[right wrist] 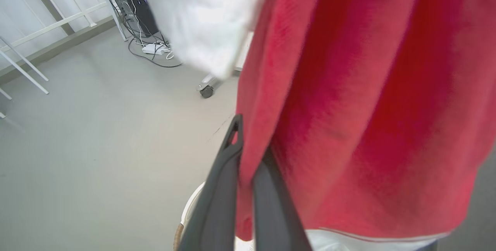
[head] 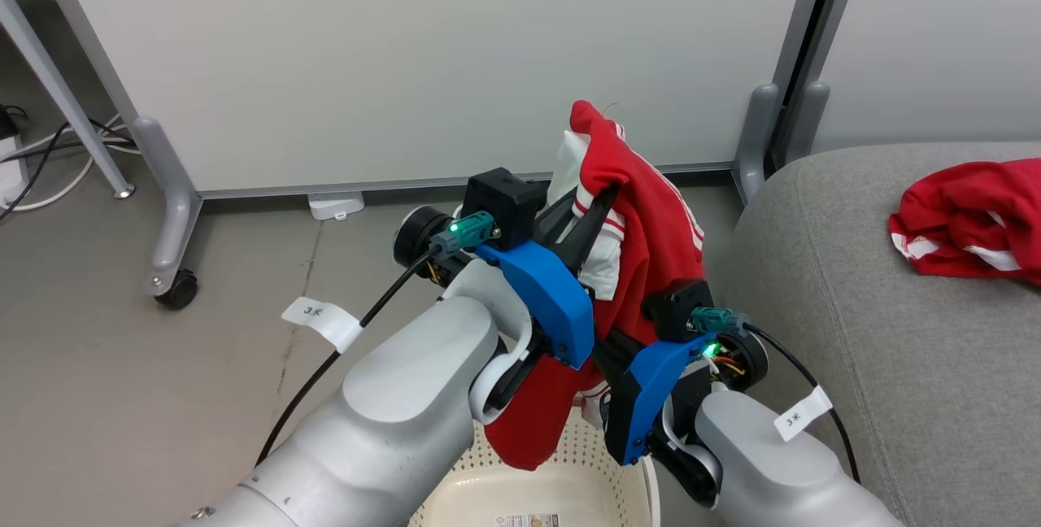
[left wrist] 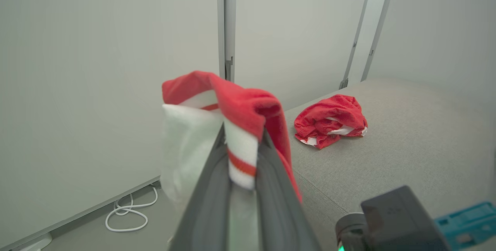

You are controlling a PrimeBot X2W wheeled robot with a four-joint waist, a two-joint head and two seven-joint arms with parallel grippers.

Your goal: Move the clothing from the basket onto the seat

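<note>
Red soft garment (head: 659,218) hangs over perforated basket (head: 569,482), both arms raised. Left pincer (left wrist: 242,142) nipped tight on its striped edge, right pincer (right wrist: 248,146) clamped on its red body. Second garment (head: 968,218) lies crumpled on grey fabric seat (head: 846,332).

The held garment (head: 651,218) is seen as soft red cloth, matt and fuzzy. It is pinched by the left tool (left wrist: 244,142) and the right tool (right wrist: 250,146), whose fingers (left wrist: 209,204) are of dark, smooth, matt plastic. The second garment (head: 968,218), at 3 o'clock in the head view, is of the same cloth. The seat (head: 813,307) is covered in light grey woven fabric, fine-grained and matt. The basket (head: 569,486), at 6 o'clock, is moulded in cream perforated plastic with a slight gloss. The forearm shells (head: 407,397) are finished in smooth satin silver, the wrist covers (head: 545,291) in blue plastic.
</note>
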